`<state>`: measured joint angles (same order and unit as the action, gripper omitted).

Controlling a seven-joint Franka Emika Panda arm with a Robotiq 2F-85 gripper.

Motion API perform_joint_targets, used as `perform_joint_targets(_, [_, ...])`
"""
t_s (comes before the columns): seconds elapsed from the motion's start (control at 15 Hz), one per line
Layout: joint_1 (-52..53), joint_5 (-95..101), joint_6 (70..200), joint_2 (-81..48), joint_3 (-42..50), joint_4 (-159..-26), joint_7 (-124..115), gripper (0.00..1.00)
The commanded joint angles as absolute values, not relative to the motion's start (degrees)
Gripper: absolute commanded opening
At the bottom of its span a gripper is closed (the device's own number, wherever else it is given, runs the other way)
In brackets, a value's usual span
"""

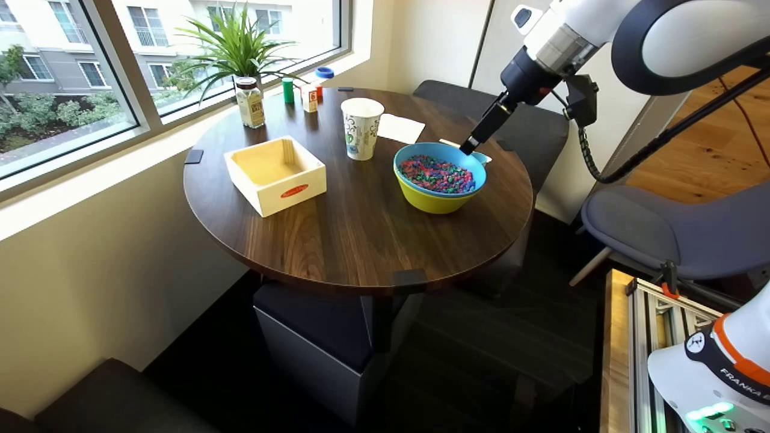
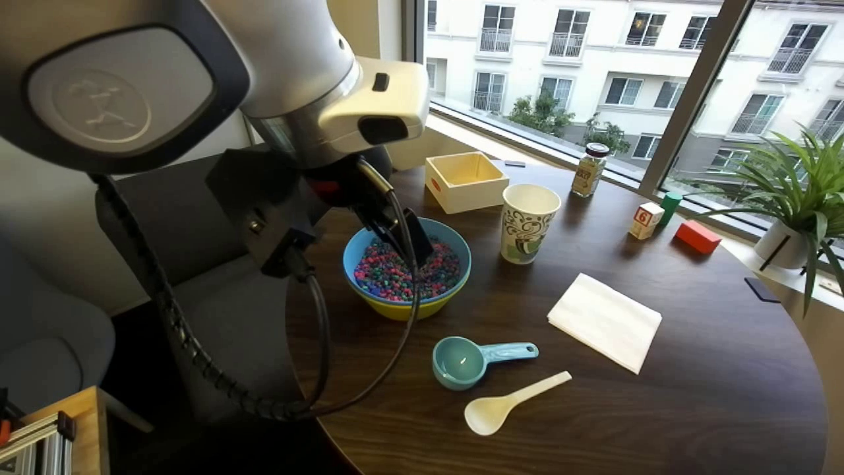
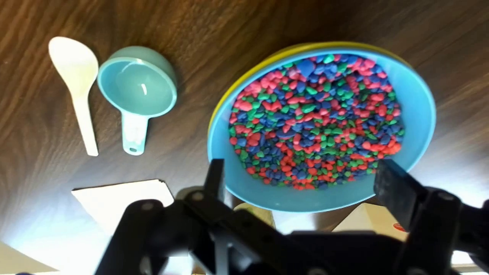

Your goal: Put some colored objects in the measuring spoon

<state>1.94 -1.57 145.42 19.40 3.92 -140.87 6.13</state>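
Note:
The colored objects [image 3: 313, 122] are many small red, green and blue pieces heaped in a blue bowl [image 3: 420, 110]. This bowl is nested in a yellow-green bowl [image 1: 436, 203]. The pieces also show in both exterior views [image 1: 438, 174] [image 2: 395, 274]. The measuring spoon [image 2: 459, 361] is a teal round scoop with a short handle, upright on the table beside the bowls. It also shows in the wrist view [image 3: 139, 86], and nothing shows inside it. My gripper [image 3: 301, 162] is open and empty, with its fingers apart over the blue bowl's near part in the wrist view.
A white spoon [image 2: 517, 399] lies beside the measuring spoon. A folded napkin [image 2: 606, 321] and a tall paper cup [image 2: 527, 221] stand near. A wooden box [image 1: 277, 180], a jar [image 1: 249, 105] and small blocks [image 2: 646, 220] sit farther off. A plant [image 1: 237, 48] is by the window.

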Motion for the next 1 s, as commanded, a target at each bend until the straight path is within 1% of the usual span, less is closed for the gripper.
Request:
perform_joint_targets(0.0, [2.34, -3.86, 148.22, 16.05, 2.98, -140.70, 4.73, 1.00])
perform_joint_targets(0.47, [2.41, -3.91, 153.24, 9.94, 2.31, -139.93, 5.28, 1.00])
perform_joint_targets(0.53, [2.44, -3.95, 153.90, 9.38, 2.19, -139.88, 5.35, 0.98])
perform_joint_targets(0.6, [2.43, -3.95, 154.70, 8.84, 2.07, -139.78, 5.32, 0.74])
perform_joint_targets(0.67, [2.44, -4.03, 155.38, 8.39, 1.96, -139.65, 5.40, 0.73])
perform_joint_targets(0.73, [2.39, -3.99, 156.13, 8.06, 1.87, -139.48, 5.35, 0.70])
perform_joint_targets(0.8, [2.39, -4.08, 156.71, 7.78, 1.81, -139.29, 5.45, 0.60])
perform_joint_targets(0.93, [2.37, -4.27, 157.41, 7.32, 1.71, -138.79, 5.50, 0.45])
